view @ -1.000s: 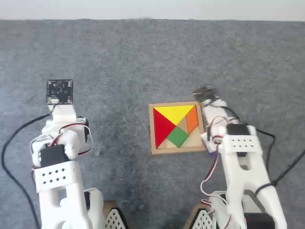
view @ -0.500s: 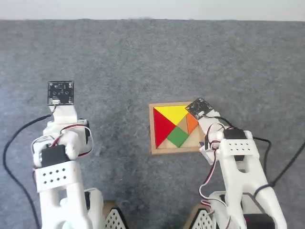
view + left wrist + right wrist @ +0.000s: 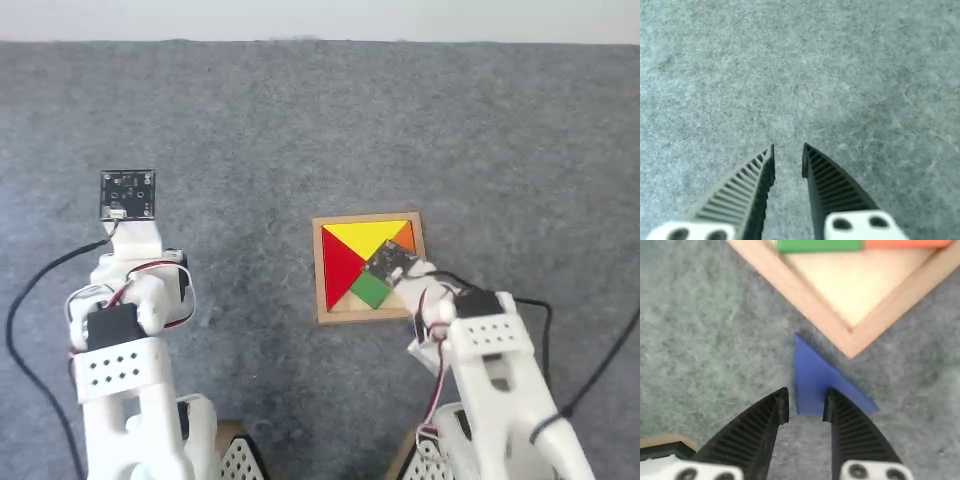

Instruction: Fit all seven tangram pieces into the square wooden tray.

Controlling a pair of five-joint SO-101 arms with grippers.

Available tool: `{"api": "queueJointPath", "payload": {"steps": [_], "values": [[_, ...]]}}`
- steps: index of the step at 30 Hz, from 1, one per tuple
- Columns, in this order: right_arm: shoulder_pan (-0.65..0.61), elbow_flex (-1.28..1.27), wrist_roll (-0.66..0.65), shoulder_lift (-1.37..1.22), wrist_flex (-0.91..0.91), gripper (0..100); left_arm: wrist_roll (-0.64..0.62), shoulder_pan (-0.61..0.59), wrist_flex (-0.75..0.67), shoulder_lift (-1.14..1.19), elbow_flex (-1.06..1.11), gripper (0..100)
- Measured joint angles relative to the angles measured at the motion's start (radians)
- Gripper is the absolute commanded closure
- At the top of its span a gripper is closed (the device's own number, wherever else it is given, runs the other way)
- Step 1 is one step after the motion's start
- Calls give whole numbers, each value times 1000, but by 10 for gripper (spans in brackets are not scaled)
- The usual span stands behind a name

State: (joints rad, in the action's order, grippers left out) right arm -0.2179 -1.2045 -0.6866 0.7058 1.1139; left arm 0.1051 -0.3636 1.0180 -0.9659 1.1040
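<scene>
The square wooden tray (image 3: 320,270) lies right of the table's middle and holds a yellow triangle (image 3: 365,237), a red triangle (image 3: 340,265), a green piece (image 3: 368,290) and an orange piece (image 3: 405,237). The right arm (image 3: 480,320) leans over the tray's near right corner. In the right wrist view a blue triangle (image 3: 815,380) lies flat on the carpet just outside a tray corner (image 3: 850,337). My right gripper (image 3: 806,395) hangs open over it, one finger beside its edge and the other overlapping it. My left gripper (image 3: 788,152) is open over bare carpet, holding nothing.
Grey carpet (image 3: 250,130) covers the whole table. The left arm (image 3: 125,300) stands well to the left of the tray. Part of the tray floor (image 3: 855,285) near the corner is bare wood, beside the green piece (image 3: 817,245) and orange piece (image 3: 905,243).
The right arm has swung from the tray's right side toward its near right corner, so its wrist now covers part of the tray. The left arm has not moved.
</scene>
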Motion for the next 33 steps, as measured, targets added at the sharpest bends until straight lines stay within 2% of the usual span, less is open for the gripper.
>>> {"api": "queueJointPath", "payload": {"steps": [7, 15, 22, 33], "values": [[-8, -21, -58, 157, 74, 726, 0, 0, 0, 0, 0, 910], [-9, -21, -453, 173, 226, 725, 0, 0, 0, 0, 0, 910], [-9, -21, -660, 173, 222, 725, 2, 0, 0, 0, 0, 910], [-9, -48, -698, 117, 97, 728, 2, 0, 0, 0, 0, 910]]}}
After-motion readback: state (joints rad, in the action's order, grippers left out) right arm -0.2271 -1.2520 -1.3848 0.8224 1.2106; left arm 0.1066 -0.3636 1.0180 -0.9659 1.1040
